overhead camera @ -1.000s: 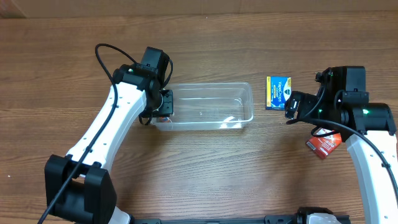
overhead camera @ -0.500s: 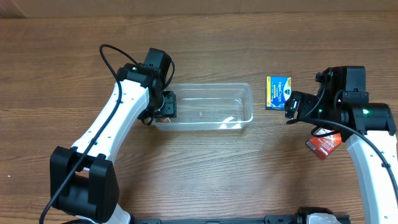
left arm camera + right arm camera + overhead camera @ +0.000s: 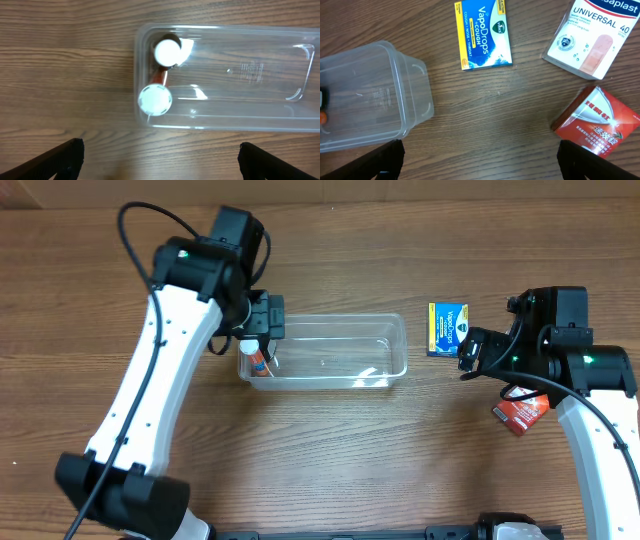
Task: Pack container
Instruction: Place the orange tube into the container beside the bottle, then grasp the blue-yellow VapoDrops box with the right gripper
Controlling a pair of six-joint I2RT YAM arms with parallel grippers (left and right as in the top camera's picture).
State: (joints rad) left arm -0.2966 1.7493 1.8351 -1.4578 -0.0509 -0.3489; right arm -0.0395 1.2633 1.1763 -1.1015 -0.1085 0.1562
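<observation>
My left gripper [image 3: 160, 160] hangs over the left end of the container [image 3: 250, 75]. Its 2 fingers stand wide apart with nothing between them; in the left wrist view only their dark tips show, at the bottom corners. From overhead, the left gripper [image 3: 262, 320] sits at the far left corner of the container [image 3: 325, 350].

The container is a clear, shallow tub lying lengthwise across the middle of the wooden table [image 3: 330, 460], a little left of centre. At its left end are 2 bottles [image 3: 161, 75] with white caps turned up toward my wrist camera, one just behind the other. A strip of red shows between them. I cannot tell whether they touch. The rest of the tub is bare plastic.

My right gripper [image 3: 480, 162] is also spread wide and holds nothing. From overhead, the right gripper [image 3: 470, 350] hovers to the right of the tub, apart from it, just beside a blue and yellow box of cough drops [image 3: 448, 327] that lies flat on the table. In the right wrist view that cough drops box [image 3: 483, 34] is near the tub's right end [image 3: 365, 100] without touching it. Further right lies a white box of plasters [image 3: 592, 37], and nearer than that a red box [image 3: 595, 122], partly under my right arm from overhead.
</observation>
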